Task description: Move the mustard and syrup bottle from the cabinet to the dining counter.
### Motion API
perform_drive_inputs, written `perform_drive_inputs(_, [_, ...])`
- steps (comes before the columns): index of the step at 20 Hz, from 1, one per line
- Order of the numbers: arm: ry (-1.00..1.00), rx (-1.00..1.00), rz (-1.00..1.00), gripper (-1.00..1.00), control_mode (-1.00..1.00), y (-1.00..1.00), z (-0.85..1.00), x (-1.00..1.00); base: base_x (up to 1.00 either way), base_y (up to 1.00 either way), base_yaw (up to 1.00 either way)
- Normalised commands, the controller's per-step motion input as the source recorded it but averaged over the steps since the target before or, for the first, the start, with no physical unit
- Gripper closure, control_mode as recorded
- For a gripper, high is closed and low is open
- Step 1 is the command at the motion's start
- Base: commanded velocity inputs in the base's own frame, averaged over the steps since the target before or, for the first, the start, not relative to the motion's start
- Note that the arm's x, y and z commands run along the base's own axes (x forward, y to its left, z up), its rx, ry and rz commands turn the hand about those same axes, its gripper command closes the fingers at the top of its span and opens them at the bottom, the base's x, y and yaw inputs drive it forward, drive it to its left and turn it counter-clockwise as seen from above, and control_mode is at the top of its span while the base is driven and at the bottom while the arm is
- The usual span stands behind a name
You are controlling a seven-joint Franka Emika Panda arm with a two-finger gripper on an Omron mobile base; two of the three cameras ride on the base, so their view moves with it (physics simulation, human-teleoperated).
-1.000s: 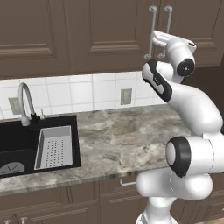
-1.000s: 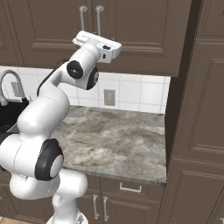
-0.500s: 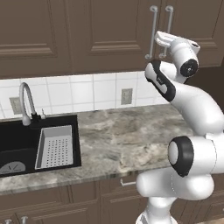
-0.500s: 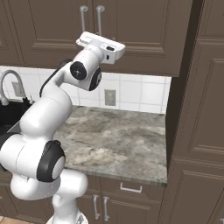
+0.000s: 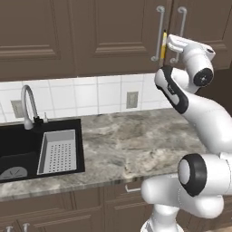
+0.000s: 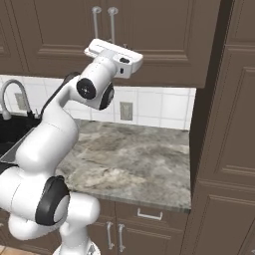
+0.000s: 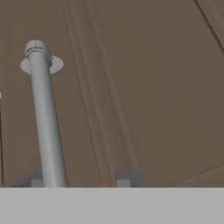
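**Entry: wall cabinet, hand at handle**

- Cabinet (image 5: 104, 31): dark brown, panelled, on the wall above and to the right of the sink (image 5: 22, 152). Two silver bar handles stand upright side by side, right of the sink line. In the left base view a thin yellow strip (image 5: 164, 45) shows just beside the left handle; what it is cannot be told.
- Hand (image 7: 80, 179): raised to the cabinet front, up and to the right of the sink, at the lower part of the handles. In the hand view one handle (image 7: 46, 122) runs between the two finger tips, close against one tip and apart from the other. The tips stand apart; they do not clamp the bar.
- Tabletop (image 5: 136, 145): grey-brown marbled stone, bare from the sink's right rim to its right end. Its front edge runs over dark drawers with silver pulls.
- Sink: black, set in the tabletop's left part. A pale perforated tray (image 5: 56, 152) lies in its right side and a curved faucet (image 5: 28, 104) rises behind it.
- Backsplash: white tile with an outlet (image 5: 132, 99), right of the sink.
- Tall unit (image 6: 224, 124): dark panelled, closing the tabletop's end farthest from the sink.
- Room: open air between tabletop and cabinet underside, crossed by the arm.
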Motion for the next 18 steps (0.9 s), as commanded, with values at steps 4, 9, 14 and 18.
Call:
perform_drive_inputs(4, [-0.07, 0.09, 0.0, 1.0, -1.0, -1.0, 0.31, -1.0, 0.0, 0.0, 0.0])
perform_drive_inputs(9, [-0.06, 0.11, 0.01, 1.0, -1.0, -1.0, 0.17, -1.0, 0.0, 0.0, 0.0])
perform_drive_inputs(14, [-0.05, 0.1, 0.01, 1.0, -1.0, -1.0, 0.06, -1.0, 0.0, 0.0, 0.0])
perform_drive_inputs(18, [-0.01, 0.07, 0.0, 1.0, -1.0, -1.0, 0.0, -1.0, 0.0, 0.0, 0.0])
